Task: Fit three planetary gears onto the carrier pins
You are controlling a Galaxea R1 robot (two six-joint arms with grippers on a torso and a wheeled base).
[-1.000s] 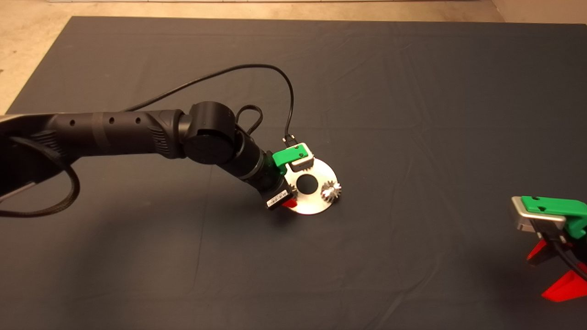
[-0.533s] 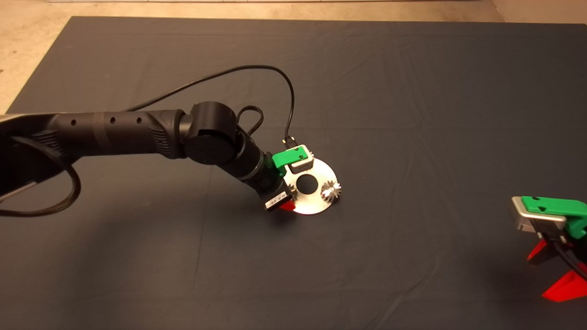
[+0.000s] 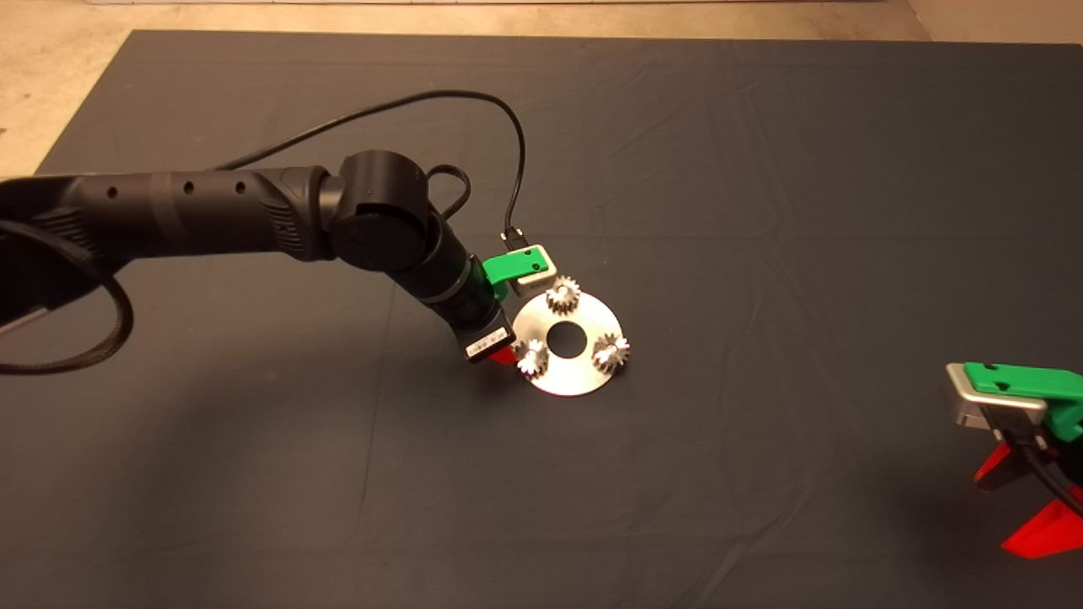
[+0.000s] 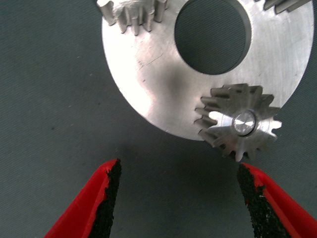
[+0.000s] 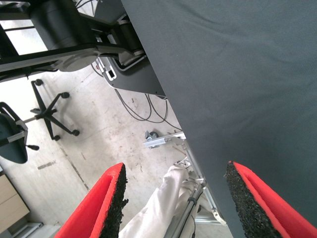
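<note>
Dark mat (image 3: 761,211) is covering the surface, and pale floor is showing past its far edge. We are looking at a round silver disc (image 3: 568,372) lying flat near the middle of the mat. Three planetary gears (image 3: 562,295) are sitting on it, spaced evenly around the middle hole. In our left wrist view, the nearest gear (image 4: 240,124) is showing a shiny carrier pin (image 4: 243,122) poking up through its bore. So we are judging the job as done, with no gear left lying loose.

Our left tool (image 4: 178,198) is hanging just beside the disc, spread wide and holding nothing. Our right tool (image 5: 173,208) is waiting at the mat's near right edge, also spread and empty. Past that edge a rolling chair (image 5: 20,129) and some cables are showing on the floor.
</note>
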